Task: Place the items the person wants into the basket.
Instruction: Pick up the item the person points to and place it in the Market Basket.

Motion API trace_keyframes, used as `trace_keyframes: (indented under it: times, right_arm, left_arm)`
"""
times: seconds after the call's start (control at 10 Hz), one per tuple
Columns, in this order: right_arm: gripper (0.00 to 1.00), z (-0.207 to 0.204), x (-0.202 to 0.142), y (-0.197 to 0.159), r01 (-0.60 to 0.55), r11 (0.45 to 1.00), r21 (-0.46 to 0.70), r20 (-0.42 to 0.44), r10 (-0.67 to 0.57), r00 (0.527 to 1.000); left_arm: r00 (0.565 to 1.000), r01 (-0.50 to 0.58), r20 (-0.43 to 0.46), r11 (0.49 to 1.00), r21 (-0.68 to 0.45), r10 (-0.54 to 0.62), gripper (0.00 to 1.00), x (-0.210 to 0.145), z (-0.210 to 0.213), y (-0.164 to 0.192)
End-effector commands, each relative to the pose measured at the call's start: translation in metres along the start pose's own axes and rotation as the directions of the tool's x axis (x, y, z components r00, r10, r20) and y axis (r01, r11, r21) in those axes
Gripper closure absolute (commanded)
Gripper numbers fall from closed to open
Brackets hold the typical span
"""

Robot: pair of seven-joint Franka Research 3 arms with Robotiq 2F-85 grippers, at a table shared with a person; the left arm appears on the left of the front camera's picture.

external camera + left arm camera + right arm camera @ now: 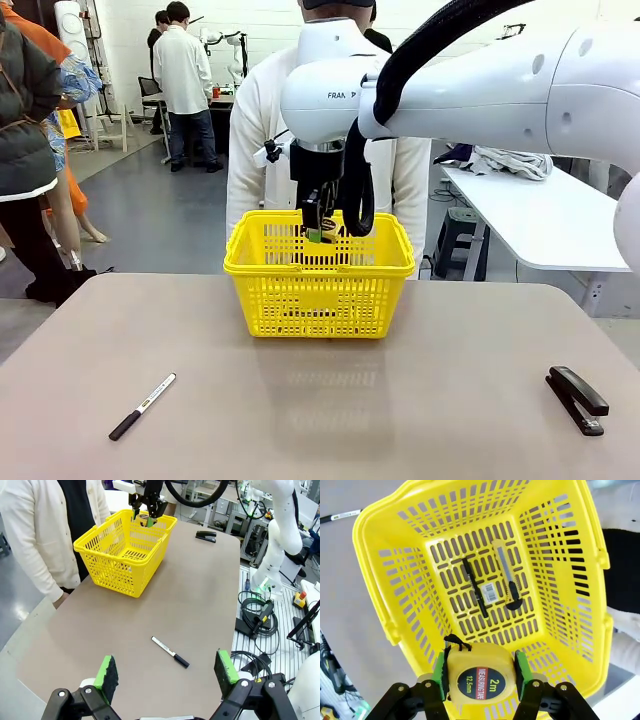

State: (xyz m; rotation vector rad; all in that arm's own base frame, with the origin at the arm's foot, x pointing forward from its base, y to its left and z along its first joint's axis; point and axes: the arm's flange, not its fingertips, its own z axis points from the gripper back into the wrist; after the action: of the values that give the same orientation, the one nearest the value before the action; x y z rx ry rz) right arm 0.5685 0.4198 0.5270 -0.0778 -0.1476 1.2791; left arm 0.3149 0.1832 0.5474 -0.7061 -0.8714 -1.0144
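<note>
Currently the right gripper (479, 680), jaws clamped on the tape measure (480, 677) above the basket (385, 600), risks dropping it onto the pen (474, 586) and utility knife (506, 575) below, while the left gripper (167, 672) stands wide, empty.

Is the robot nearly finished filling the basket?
Not yet. The thin black pen and yellow utility knife already lie in the bright yellow slotted plastic basket. The right pincer holds the small yellow-and-black tape measure above it; a marker and a stapler remain on the table.
</note>
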Motion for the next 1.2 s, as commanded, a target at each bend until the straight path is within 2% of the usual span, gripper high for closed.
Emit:
trace_keyframes:
  times: [0.0, 0.4, 0.8, 1.1]
  right_arm:
    - [0.37, 0.005, 0.000, 0.005, 0.002, 1.000, -0.008, 0.003, -0.002, 1.000]
    - [0.37, 0.002, 0.001, 0.002, -0.004, 1.000, -0.001, 0.002, 0.004, 1.000]
    - [0.37, -0.053, -0.007, -0.073, -0.145, 0.986, 0.079, 0.118, 0.135, 0.984]
    - [0.37, -0.092, -0.006, -0.104, -0.149, 0.982, 0.116, 0.090, 0.139, 0.986]
  left_arm:
    - [1.000, 0.023, 0.021, 1.000, -0.001, -0.023, 0.00, -0.001, 0.001, 0.001]
    - [1.000, 0.023, 0.021, 1.000, -0.001, -0.023, 0.00, -0.001, 0.001, 0.001]
    - [1.000, 0.023, 0.021, 1.000, -0.001, -0.023, 0.00, -0.001, 0.001, 0.001]
    - [1.000, 0.023, 0.021, 1.000, -0.001, -0.023, 0.00, -0.001, 0.001, 0.001]
